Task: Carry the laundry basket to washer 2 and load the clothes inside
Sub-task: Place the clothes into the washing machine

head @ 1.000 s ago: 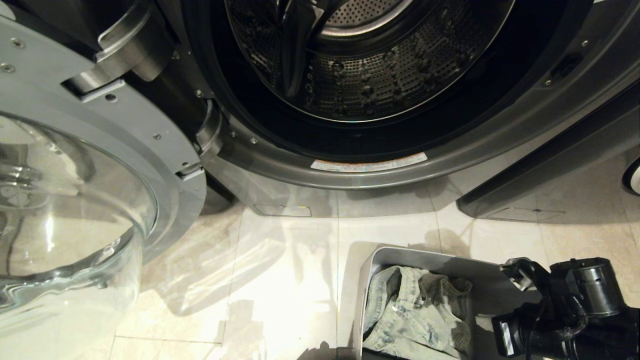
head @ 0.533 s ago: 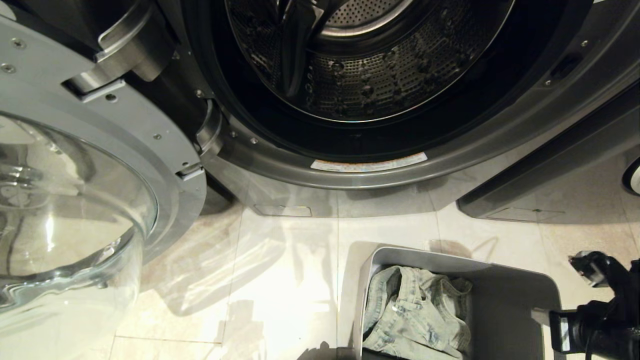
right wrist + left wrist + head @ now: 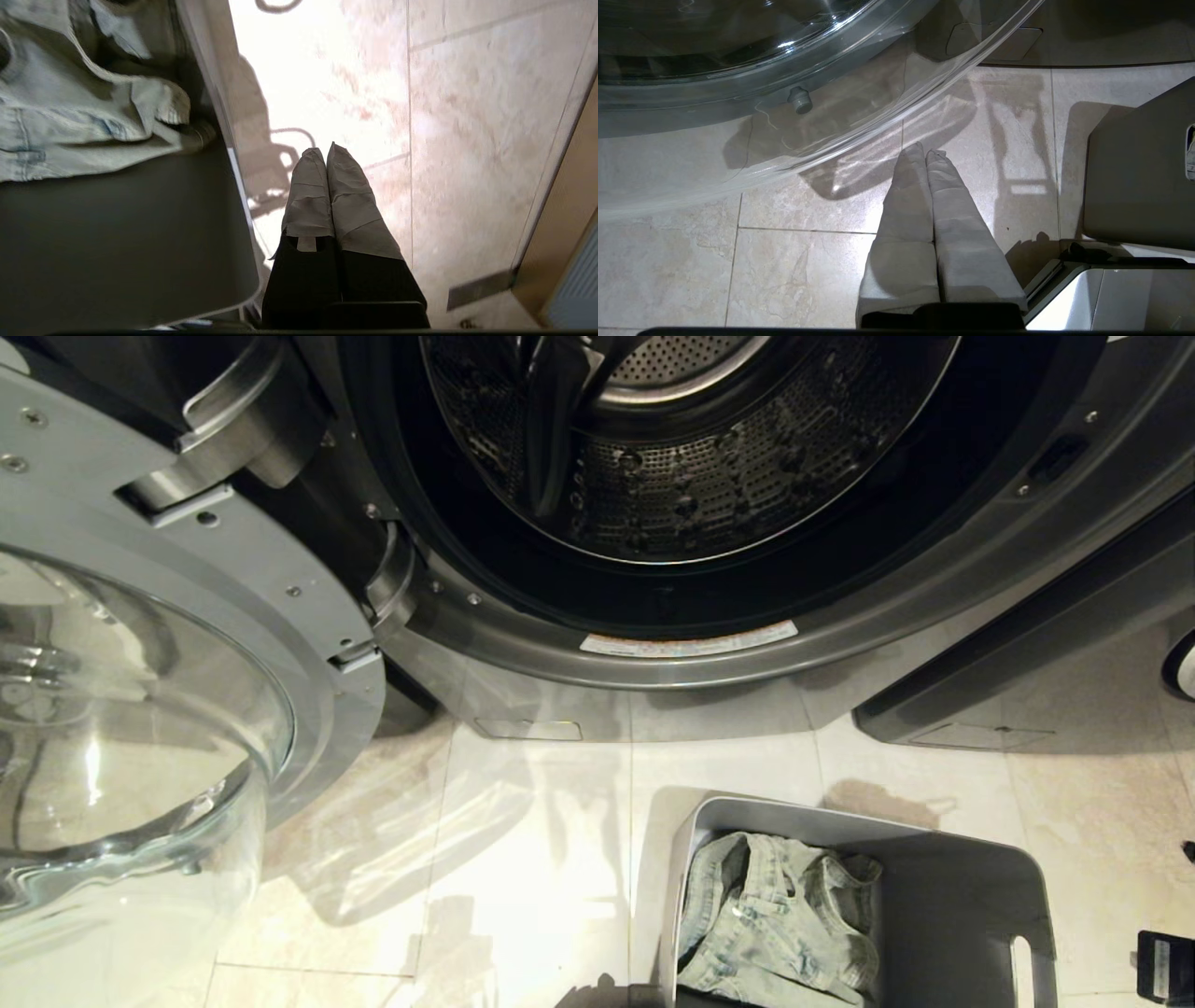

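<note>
The grey laundry basket [image 3: 952, 905] stands on the tiled floor in front of the dark grey washer [image 3: 653, 658]. The washer's round door [image 3: 187, 644] is swung open to the left and the steel drum [image 3: 691, 476] is bare; no numeral shows. The clothes [image 3: 775, 924], a pale washed denim garment, lie crumpled in the basket's left half. My right gripper [image 3: 325, 149] is shut and empty, hanging over the floor just outside the basket's wall [image 3: 117, 242], beside the clothes [image 3: 70, 116]. My left gripper [image 3: 924, 151] is shut and empty below the door's glass, left of the basket [image 3: 1134, 177].
A second dark grey machine's lower panel [image 3: 1027, 644] stands to the right of the open washer. The open door's glass bowl [image 3: 761, 70] bulges low over the floor on the left. A black part of my right arm [image 3: 1167, 966] shows at the lower right edge.
My right arm has swung from over the basket's right end out to the right, almost leaving the head view. The basket's slot handle is now uncovered. Basket, clothes and washer have not moved.
</note>
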Controlling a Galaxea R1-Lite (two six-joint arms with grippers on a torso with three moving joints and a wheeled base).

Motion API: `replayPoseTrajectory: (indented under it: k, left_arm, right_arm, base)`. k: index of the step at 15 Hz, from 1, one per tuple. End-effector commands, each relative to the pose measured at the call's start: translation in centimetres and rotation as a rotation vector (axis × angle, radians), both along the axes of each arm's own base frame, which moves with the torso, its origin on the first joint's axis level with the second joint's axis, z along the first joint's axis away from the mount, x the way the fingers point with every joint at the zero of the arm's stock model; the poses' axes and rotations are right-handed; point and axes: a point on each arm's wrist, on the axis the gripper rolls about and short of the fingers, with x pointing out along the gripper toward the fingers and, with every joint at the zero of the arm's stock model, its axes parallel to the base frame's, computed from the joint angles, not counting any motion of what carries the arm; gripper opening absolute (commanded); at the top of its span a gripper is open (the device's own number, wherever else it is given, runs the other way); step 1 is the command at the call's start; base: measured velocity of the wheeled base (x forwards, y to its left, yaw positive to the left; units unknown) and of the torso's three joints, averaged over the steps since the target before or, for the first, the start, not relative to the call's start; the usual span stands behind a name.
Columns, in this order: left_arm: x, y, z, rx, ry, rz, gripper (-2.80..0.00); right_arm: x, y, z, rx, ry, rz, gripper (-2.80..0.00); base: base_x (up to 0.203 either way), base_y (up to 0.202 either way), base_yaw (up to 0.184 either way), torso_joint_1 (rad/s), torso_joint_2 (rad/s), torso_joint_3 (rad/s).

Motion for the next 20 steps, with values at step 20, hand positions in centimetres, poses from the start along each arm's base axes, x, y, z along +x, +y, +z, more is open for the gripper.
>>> replayPoseTrajectory:
  k: [20]
  left_arm:
    - [0.0,0.0,0.0,0.000,0.001,0.001,-2.80]
  right_arm:
    - [2.1,1.5,-7.8,0.257,0.101,0.237,-2.80]
  base:
    - [0.000,0.000,0.000,0.000,0.00,0.000]
